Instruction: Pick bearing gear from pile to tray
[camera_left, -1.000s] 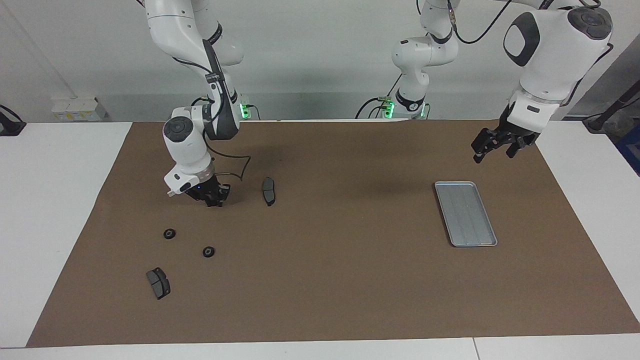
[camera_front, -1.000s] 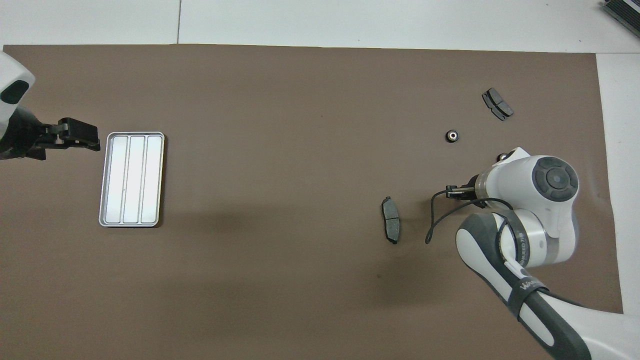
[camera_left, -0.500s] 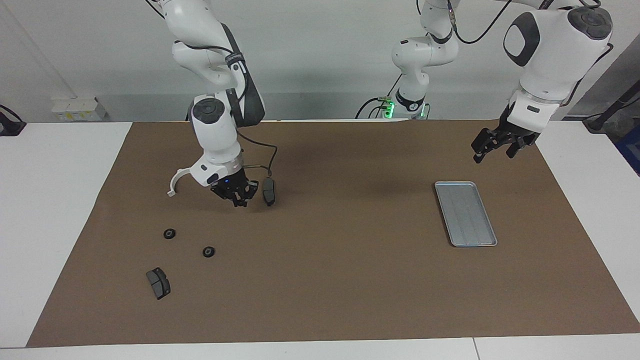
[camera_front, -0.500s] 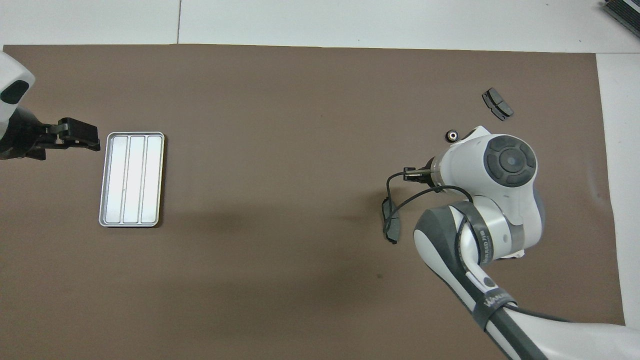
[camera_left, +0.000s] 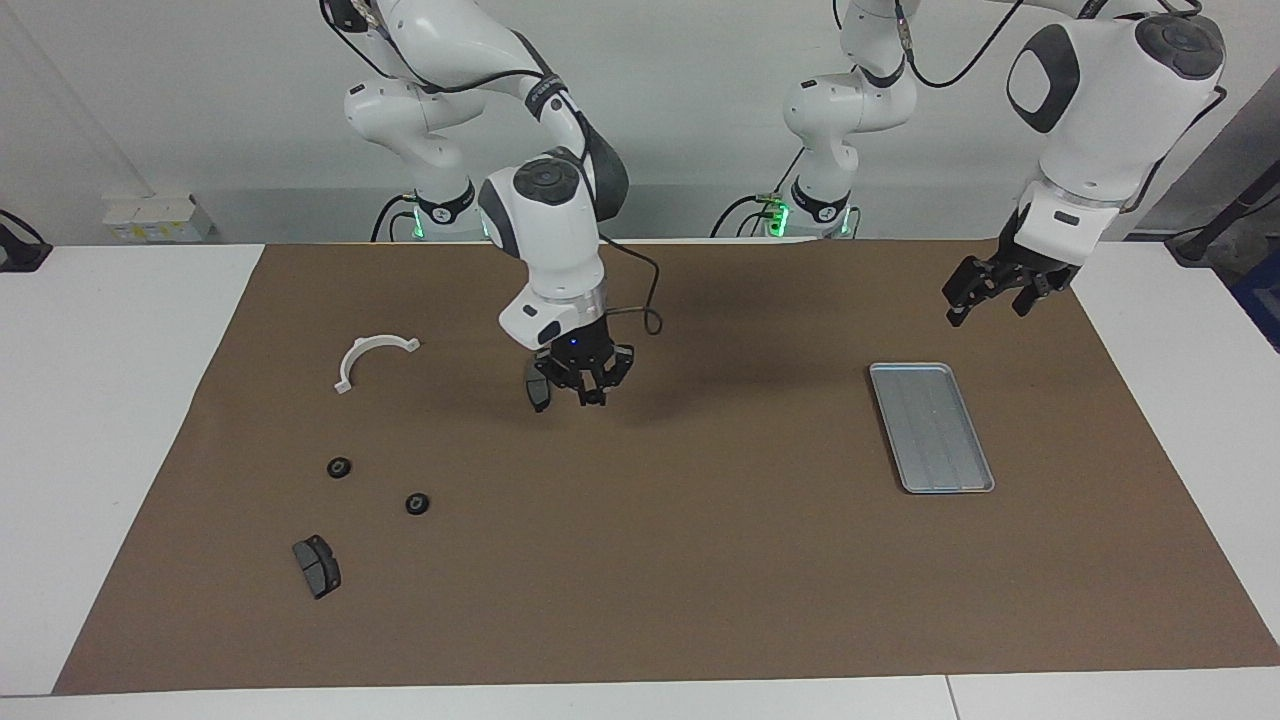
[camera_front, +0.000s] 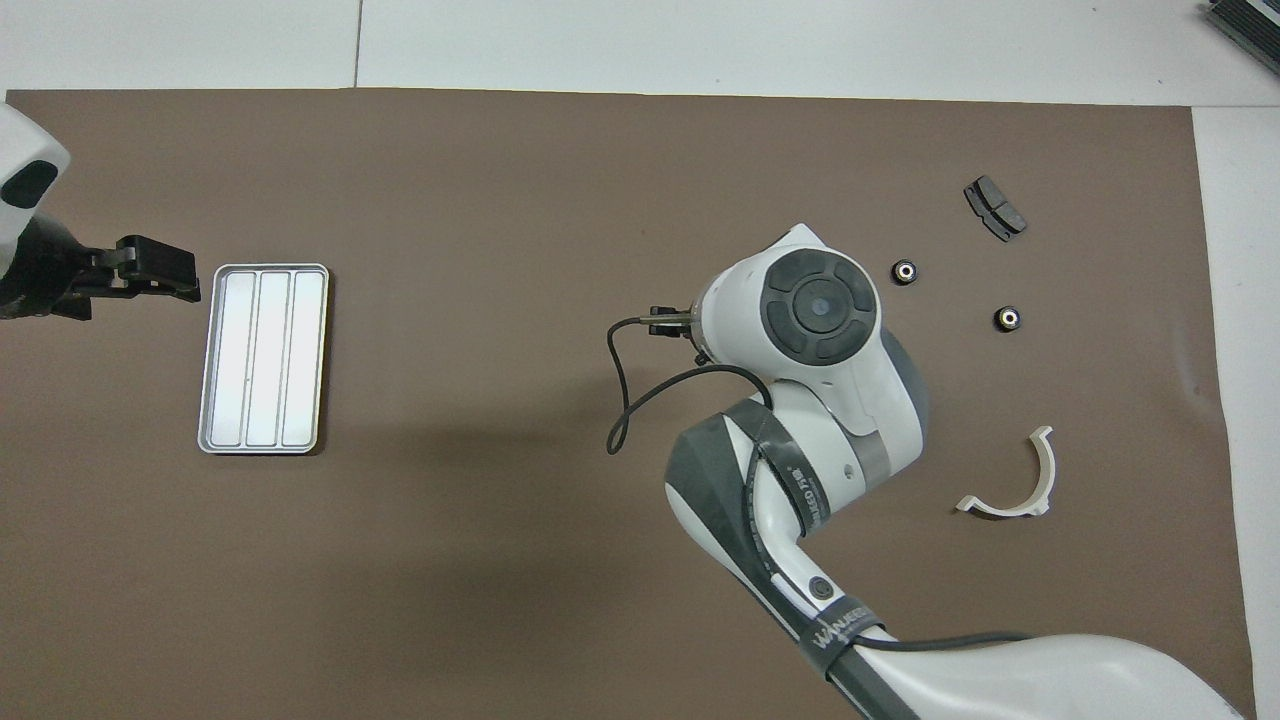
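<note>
We log the right pincer (camera_left: 588, 385) mid-counter, well short of the tray (camera_left: 931, 427) at the left arm's end; its grip state we cannot tell. Two gears (camera_left: 339, 467) (camera_left: 417, 503) lie near the right arm's end. The left pincer (camera_left: 992, 290), apart, waits near the tray.

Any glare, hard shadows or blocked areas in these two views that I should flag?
Overhead view: the tray floor reflects bright white, though its ridges still show; the right arm's body hides the brake pad under it. Facing view: the tray reads evenly grey with ridges visible; a soft shadow lies on the brown mat around the right gripper; the two gears show unblocked.
</note>
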